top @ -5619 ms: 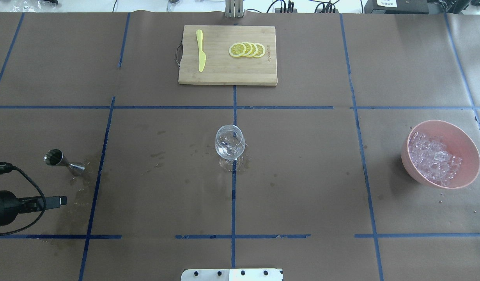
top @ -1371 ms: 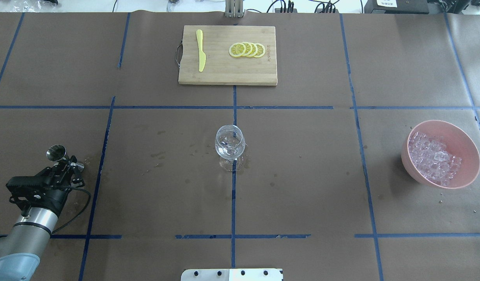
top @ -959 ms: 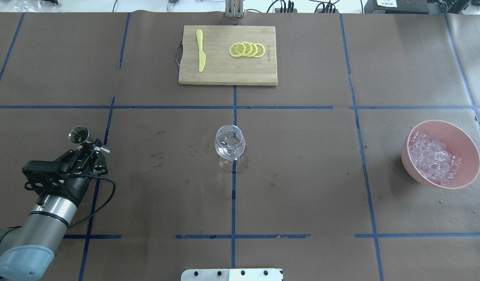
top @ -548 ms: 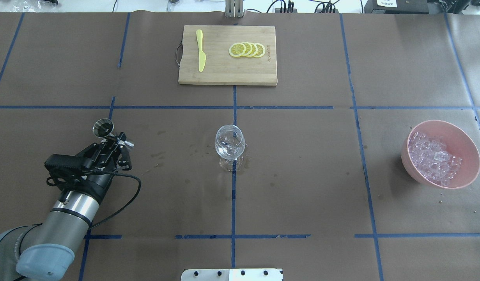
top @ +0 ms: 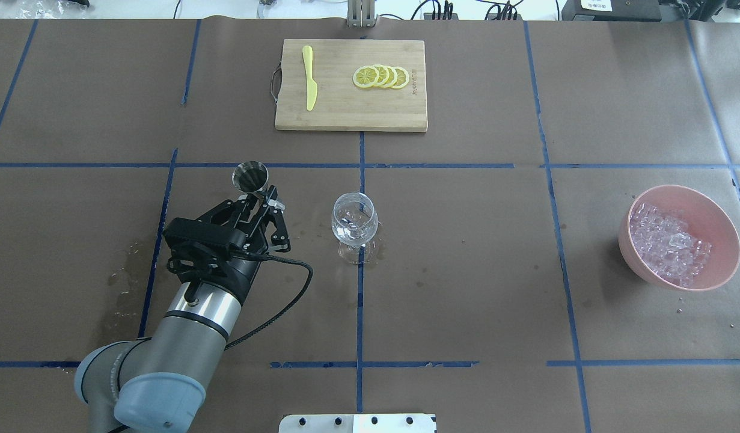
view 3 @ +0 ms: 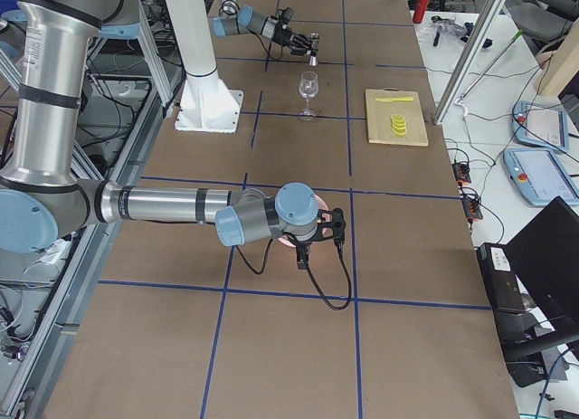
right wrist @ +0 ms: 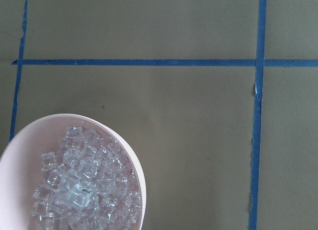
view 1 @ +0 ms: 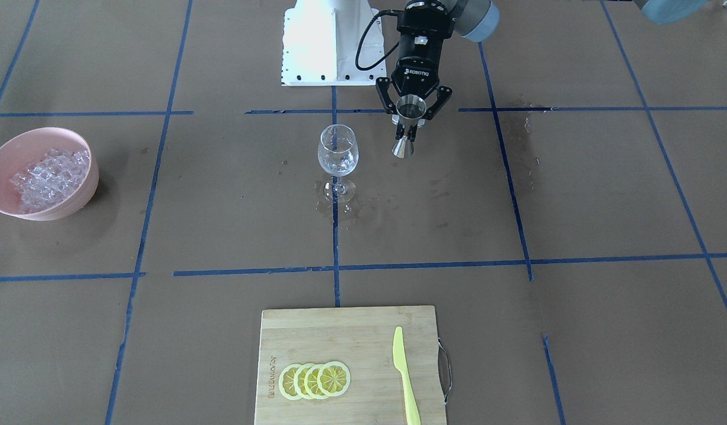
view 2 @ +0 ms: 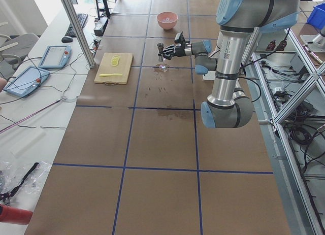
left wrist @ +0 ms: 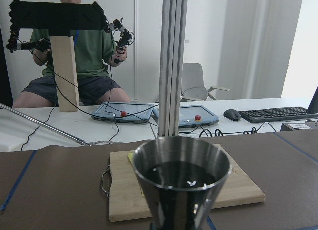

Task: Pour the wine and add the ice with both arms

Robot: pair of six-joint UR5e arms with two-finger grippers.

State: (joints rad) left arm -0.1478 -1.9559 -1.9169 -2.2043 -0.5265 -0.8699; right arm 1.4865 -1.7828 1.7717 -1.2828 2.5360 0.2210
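My left gripper (top: 261, 203) is shut on a steel jigger (top: 250, 177) and holds it upright above the table, just left of the clear wine glass (top: 354, 225). In the front view the left gripper (view 1: 409, 123) and jigger (view 1: 410, 111) hang beside the glass (view 1: 338, 154). The left wrist view shows wine (left wrist: 179, 174) in the jigger (left wrist: 181, 190). The ice (top: 667, 243) fills a pink bowl (top: 721, 228) at the right. My right gripper (view 3: 318, 231) hovers over that bowl; it is open. The right wrist view shows the ice (right wrist: 84, 190), no fingers.
A wooden cutting board (top: 345, 111) at the far middle carries lemon slices (top: 382, 77) and a yellow knife (top: 309, 78). Wet stains (top: 120, 282) mark the paper at the left and around the glass foot. The robot's white base (view 1: 333, 41) stands at the near edge.
My left arm came in, took hold of the jigger at the table's left, lifted it and carried it rightwards to just beside the glass. Glass and bowl have not moved.
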